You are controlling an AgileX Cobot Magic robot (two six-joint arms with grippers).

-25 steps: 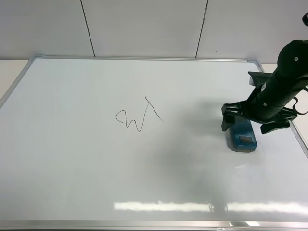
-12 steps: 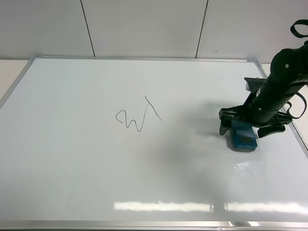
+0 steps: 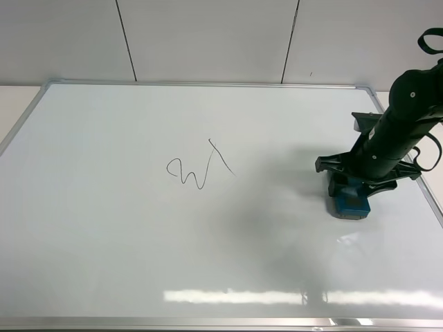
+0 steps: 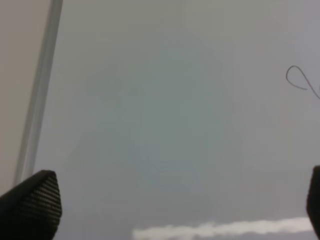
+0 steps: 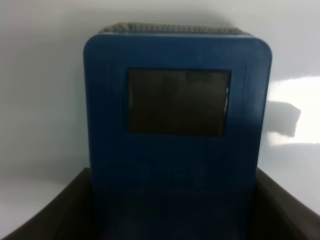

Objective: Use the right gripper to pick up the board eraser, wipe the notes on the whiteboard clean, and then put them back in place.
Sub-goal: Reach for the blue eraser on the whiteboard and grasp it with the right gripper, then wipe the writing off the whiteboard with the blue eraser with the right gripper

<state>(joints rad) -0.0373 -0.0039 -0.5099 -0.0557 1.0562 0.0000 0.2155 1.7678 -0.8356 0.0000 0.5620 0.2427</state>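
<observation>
- Writing: the notes (image 3: 199, 168) are the only marks I can see on the whiteboard (image 3: 104, 242), a thin black w-like squiggle with a slanted stroke on its right. I can't read it as a word.
- The left wrist view catches one loop of the notes (image 4: 300, 82) at the edge of the picture, over the whiteboard (image 4: 150, 125) surface.
- The board eraser (image 3: 349, 200) lies flat on the whiteboard near its right edge, well apart from the notes.
- Eraser face: plain blue with a dark grey rectangular inset (blank as far as I can make out).
- The eraser's long axis runs from the far side of the board to the near side, roughly parallel to the right frame. Its near end sticks out toward the camera from under the claw.
- The right gripper (image 3: 353, 185) is down over the far half of the eraser.
- In the right wrist view the board eraser (image 5: 175, 160) fills the frame. The right gripper (image 5: 172, 220) has a dark finger tight against each long side, so it is narrowed onto the eraser across its short width.
- The eraser is resting on the board.
- The left gripper (image 4: 172, 210) hovers over bare board near the left frame. Its fingertips (image 4: 30, 205) sit at opposite edges of the picture, so it is spread wide and holds nothing.
</observation>
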